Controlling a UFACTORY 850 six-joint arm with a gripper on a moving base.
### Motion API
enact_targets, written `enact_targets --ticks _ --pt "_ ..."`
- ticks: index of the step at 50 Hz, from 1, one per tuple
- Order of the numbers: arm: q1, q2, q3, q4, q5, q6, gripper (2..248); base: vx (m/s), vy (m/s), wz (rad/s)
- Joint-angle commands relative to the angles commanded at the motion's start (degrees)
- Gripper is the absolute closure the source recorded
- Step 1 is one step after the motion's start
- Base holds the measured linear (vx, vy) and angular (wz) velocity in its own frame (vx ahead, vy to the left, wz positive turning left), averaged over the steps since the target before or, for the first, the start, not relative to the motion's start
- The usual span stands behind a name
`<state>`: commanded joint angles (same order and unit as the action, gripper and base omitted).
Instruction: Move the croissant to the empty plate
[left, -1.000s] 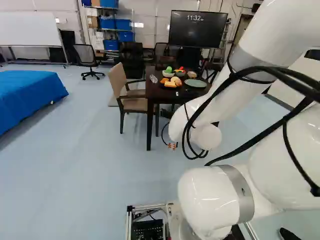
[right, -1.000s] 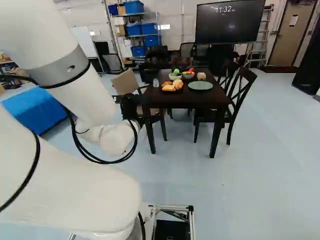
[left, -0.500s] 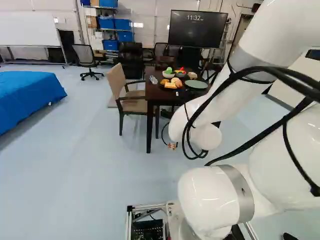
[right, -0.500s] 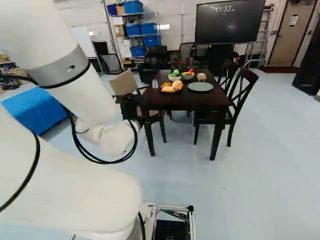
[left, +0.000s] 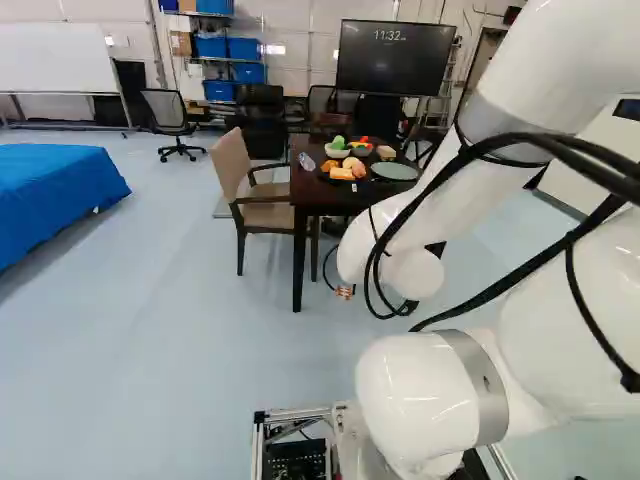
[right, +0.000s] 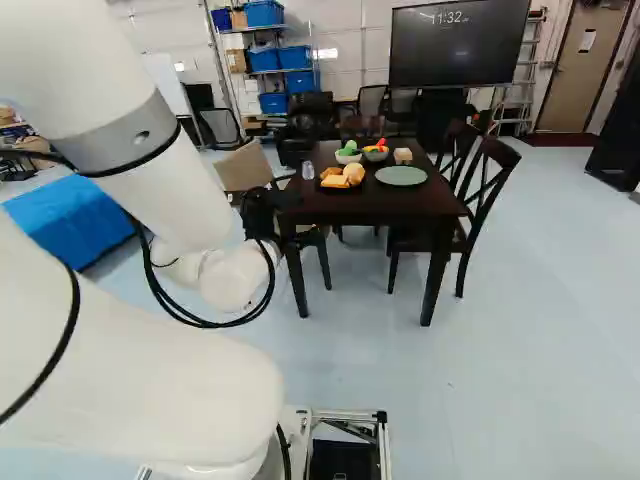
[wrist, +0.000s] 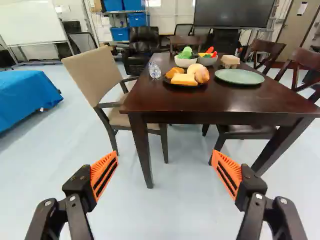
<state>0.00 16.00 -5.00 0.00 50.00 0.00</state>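
The black gripper (right: 260, 208) shows partly past the arm in the right base view. In the wrist view the gripper (wrist: 164, 154) is wide open, orange pads apart, nothing between them, a little above table height and short of the table. Beyond it, a dark plate (wrist: 176, 84) near the table's left side holds several bread pieces. A golden-brown one (wrist: 174, 72), apparently the croissant, lies at the back left, beside a pale yellow slice (wrist: 184, 79) and a rounded bun (wrist: 202, 74). The empty green plate (wrist: 239, 76) lies right of them.
The dark table (right: 392, 203) stands ahead, its near legs facing the gripper. A beige armchair (left: 262, 210) is at its left, dark chairs (right: 478, 210) at its right. Two bowls (wrist: 185, 62), a clear glass (wrist: 154, 70) and a beige block (wrist: 230, 61) are on top.
The base has moved a little towards the table, which looks slightly nearer in both base views. The arm holds its pose against its lowest joint.
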Motion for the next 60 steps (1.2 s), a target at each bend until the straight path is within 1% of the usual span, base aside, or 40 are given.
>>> enact_targets --ticks 60 --pt "0.0 0.0 0.0 0.0 0.0 0.0 3 0.083 -0.002 -0.009"
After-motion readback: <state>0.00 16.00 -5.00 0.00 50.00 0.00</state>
